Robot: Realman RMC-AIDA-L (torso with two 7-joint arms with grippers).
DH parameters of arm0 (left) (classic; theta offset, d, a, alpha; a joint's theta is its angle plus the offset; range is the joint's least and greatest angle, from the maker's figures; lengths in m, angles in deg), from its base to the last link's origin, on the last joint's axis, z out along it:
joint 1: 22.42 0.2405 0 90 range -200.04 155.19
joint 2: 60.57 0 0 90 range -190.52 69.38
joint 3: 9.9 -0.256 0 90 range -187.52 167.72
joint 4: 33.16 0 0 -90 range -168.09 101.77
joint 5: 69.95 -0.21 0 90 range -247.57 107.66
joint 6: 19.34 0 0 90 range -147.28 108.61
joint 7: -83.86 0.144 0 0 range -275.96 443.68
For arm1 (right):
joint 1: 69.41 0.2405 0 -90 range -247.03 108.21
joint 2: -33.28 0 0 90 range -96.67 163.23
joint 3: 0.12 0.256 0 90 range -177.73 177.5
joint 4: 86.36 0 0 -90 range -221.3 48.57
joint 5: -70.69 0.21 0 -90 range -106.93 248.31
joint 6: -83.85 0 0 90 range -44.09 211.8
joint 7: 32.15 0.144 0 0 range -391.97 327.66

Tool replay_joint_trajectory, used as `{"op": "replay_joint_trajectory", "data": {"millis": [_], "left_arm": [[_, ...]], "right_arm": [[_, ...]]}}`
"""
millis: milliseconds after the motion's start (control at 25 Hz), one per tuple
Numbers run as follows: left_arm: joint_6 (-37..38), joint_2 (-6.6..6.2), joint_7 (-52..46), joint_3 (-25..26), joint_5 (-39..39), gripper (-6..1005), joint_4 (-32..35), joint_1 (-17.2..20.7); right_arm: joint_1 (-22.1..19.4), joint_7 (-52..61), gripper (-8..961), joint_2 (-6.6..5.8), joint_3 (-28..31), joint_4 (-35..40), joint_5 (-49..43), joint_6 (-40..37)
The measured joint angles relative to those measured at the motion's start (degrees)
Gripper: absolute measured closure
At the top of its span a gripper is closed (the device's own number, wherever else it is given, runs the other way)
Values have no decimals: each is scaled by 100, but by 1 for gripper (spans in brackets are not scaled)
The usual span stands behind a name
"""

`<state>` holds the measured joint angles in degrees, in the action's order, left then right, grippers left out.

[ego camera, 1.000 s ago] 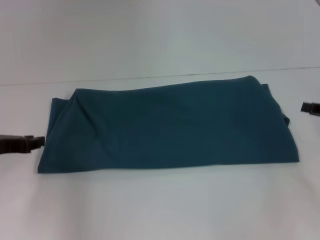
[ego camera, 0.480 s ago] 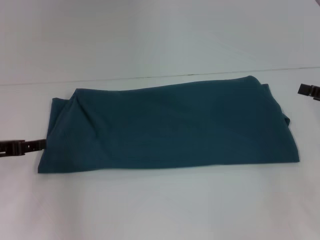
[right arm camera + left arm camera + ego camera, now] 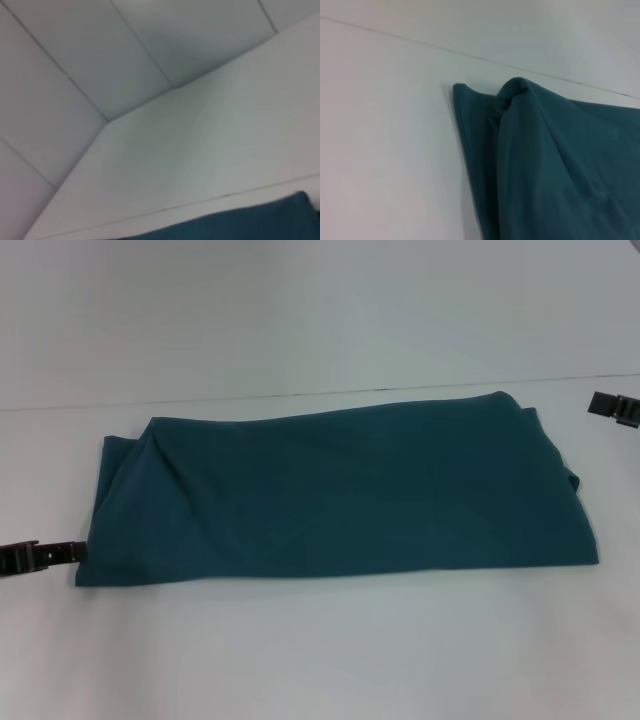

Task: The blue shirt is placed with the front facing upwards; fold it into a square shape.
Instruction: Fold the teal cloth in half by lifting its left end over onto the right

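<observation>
The blue shirt (image 3: 340, 490) lies on the white table (image 3: 320, 650) folded into a long horizontal band, plain side up, with no lettering showing. My left gripper (image 3: 68, 553) sits low at the left edge of the head view, its tip right beside the shirt's near left corner. My right gripper (image 3: 612, 406) shows only as a dark tip at the right edge, off the shirt's far right corner. In the left wrist view the shirt's bunched left end (image 3: 555, 165) fills the lower right. A strip of the blue shirt (image 3: 240, 225) shows in the right wrist view.
The table's far edge (image 3: 320, 392) runs just behind the shirt, with a pale wall beyond it. Bare white tabletop lies in front of the shirt and to its left.
My left gripper has slid toward the near side along the shirt's left edge. My right gripper has moved toward the far side and slightly inward.
</observation>
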<state>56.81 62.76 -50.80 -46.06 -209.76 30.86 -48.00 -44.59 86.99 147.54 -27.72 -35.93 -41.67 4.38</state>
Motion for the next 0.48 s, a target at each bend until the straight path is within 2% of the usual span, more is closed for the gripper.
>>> {"op": "replay_joint_trajectory", "data": {"millis": [480], "left_arm": [[72,28,125,57,196,369,-41,-81]], "right_arm": [[275,-118,152,-11,-70,-46,76,-196]]}}
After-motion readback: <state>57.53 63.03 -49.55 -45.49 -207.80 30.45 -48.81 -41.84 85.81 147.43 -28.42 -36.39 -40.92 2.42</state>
